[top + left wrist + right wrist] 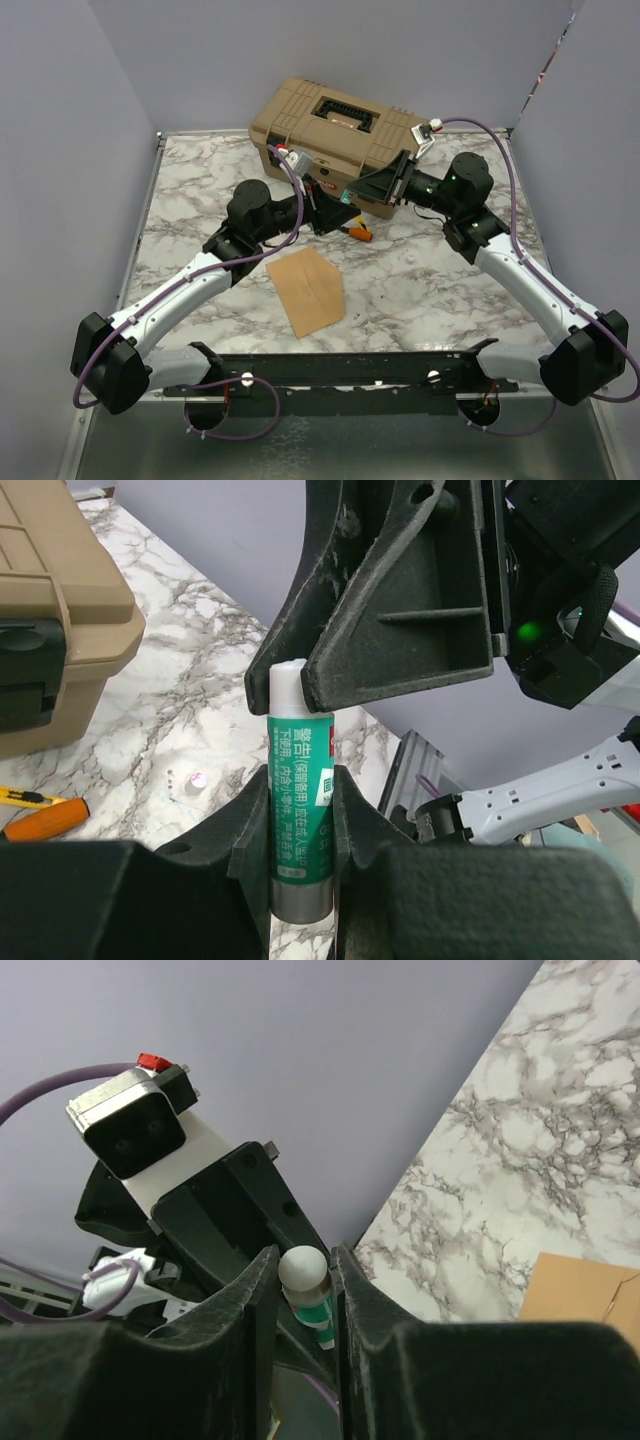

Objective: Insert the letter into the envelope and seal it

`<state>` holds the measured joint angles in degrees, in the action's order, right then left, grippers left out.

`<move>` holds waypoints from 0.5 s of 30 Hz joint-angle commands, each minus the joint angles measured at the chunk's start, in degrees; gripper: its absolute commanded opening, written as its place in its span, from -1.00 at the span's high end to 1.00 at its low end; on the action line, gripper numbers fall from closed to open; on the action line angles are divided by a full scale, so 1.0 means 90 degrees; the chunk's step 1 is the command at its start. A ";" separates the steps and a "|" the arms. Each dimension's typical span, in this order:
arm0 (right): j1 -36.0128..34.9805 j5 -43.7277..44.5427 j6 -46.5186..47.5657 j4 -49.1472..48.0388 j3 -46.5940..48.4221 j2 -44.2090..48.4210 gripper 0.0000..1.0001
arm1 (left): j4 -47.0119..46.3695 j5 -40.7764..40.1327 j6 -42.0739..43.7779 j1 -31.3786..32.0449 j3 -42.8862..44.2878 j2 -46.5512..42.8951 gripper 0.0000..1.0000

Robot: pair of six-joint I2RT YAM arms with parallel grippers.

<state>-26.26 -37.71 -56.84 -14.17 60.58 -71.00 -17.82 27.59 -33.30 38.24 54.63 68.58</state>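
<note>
The glue stick (pixel 297 820) is partly hidden behind the right pincer (pixel 288 682), and the envelope (pixel 590 1295) runs off the edge.

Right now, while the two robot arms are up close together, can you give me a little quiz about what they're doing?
1. True or false: the left end effector is gripping a green glue stick.
2. Pick one: what sits between the fingers of the right end effector? A) the glue stick's white cap B) a spoon C) a ball
3. Fill the gap: the brown envelope lies flat on the marble ____.

Key: 1 true. 2 A. 3 table.
</note>
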 commanded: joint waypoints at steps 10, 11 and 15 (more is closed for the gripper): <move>-0.0017 -0.0235 0.0643 0.0510 0.0641 -0.0063 0.98 | 0.0803 0.0177 -0.0313 -0.0131 0.0895 0.0127 -0.28; -0.0010 -0.0223 0.0830 0.0728 0.0723 -0.0067 0.98 | 0.0985 0.0190 -0.0277 -0.0189 0.0974 0.0113 -0.35; 0.0002 -0.0378 0.1541 0.1521 0.1102 -0.0167 0.98 | 0.1325 0.0636 -0.0327 -0.0524 0.1071 0.0066 -0.42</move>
<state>-26.20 -38.68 -50.52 -8.64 66.81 -71.48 -10.92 28.64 -36.14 36.45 62.61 69.60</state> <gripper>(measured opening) 0.133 0.703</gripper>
